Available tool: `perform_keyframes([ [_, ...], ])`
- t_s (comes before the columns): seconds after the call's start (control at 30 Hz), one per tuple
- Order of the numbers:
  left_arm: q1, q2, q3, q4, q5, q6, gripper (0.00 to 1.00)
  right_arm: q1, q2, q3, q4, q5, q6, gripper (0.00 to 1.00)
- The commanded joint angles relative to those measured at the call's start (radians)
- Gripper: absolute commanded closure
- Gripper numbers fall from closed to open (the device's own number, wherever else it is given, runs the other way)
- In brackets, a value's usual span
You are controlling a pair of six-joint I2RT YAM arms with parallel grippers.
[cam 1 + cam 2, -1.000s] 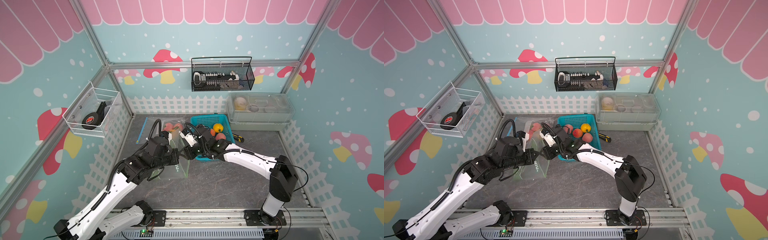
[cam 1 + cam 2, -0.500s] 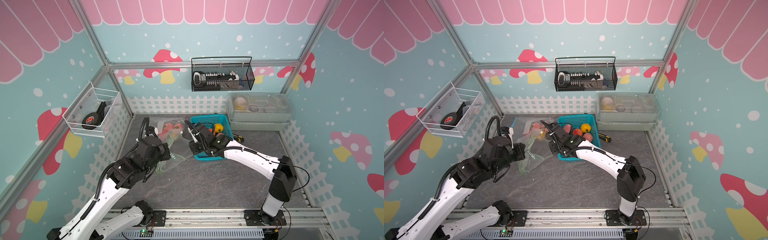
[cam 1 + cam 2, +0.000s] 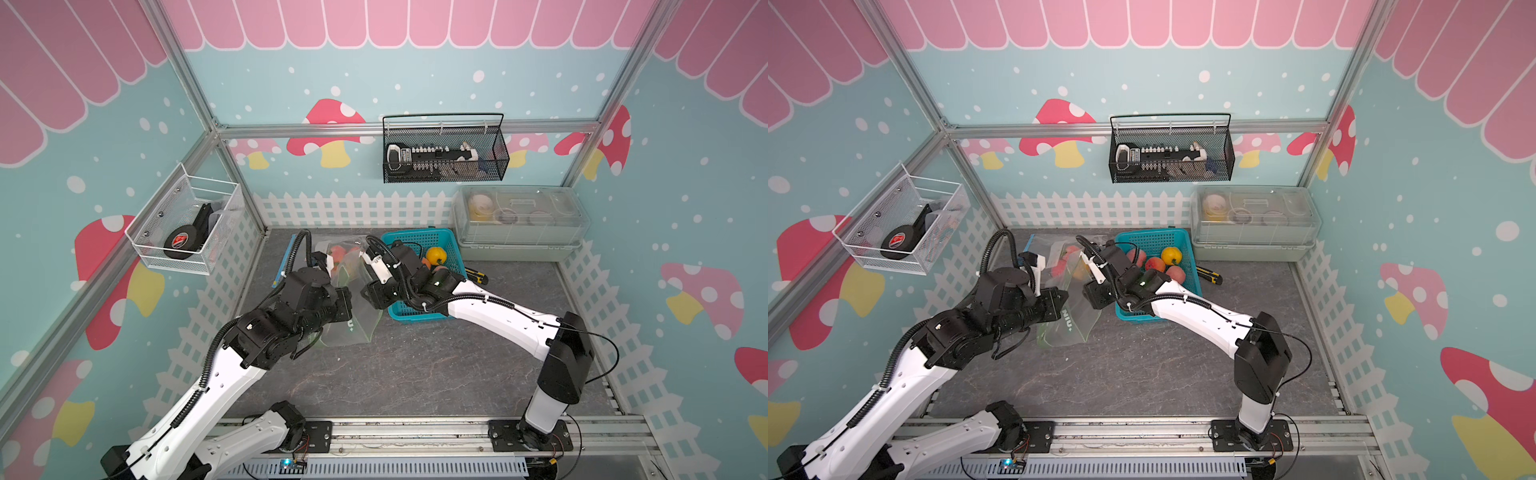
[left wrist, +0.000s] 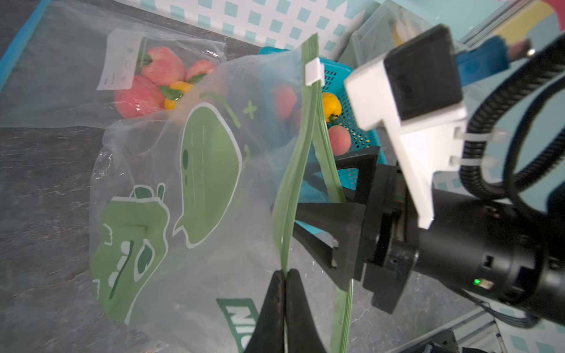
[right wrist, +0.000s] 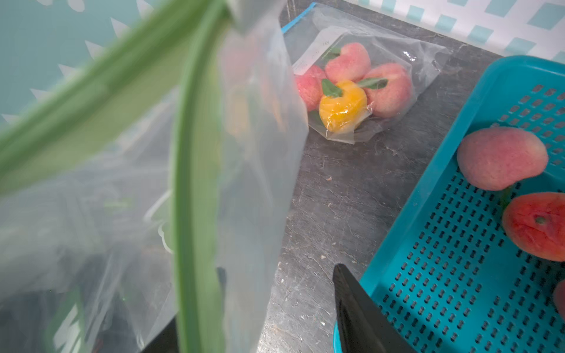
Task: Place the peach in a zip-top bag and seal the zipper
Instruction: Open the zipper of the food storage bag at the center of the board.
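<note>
Left hand [image 4: 285,275] clamped green zipper edge of zip-top bag [image 4: 183,183], beside teal basket [image 3: 415,245]; right hand [image 4: 290,186] jaws stood apart at bag mouth.

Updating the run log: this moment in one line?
left tool: shut on zip-top bag zipper | right tool: open, astride bag lip | peaches: in basket | bag: unsealed

"NIU+" in white on the zip-top bag [image 3: 1077,303], green patch, white label [image 4: 119,61] on fruit bag [image 4: 61,67] unreadable
</note>
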Motion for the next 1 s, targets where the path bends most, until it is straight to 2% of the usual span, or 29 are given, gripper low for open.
perform_keyframes([
  [0.0,0.007,-0.026,0.028,0.045,0.046,-0.024,1.0,0.004,0.017,0.037,-0.044,0.065,0.017,0.42],
  [0.2,0.006,-0.038,0.068,-0.011,-0.067,-0.038,1.0,0.005,0.032,0.086,-0.173,0.329,0.032,0.45],
  [0.4,0.006,-0.03,0.11,-0.079,-0.173,-0.051,1.0,0.005,0.023,0.093,-0.203,0.399,0.042,0.45],
  [0.57,0.008,-0.016,0.111,-0.078,-0.151,-0.044,1.0,0.005,0.014,0.086,-0.179,0.343,0.034,0.43],
  [0.97,0.007,0.028,0.076,-0.08,-0.095,-0.034,1.0,-0.009,-0.137,-0.064,0.062,0.051,-0.038,0.29],
])
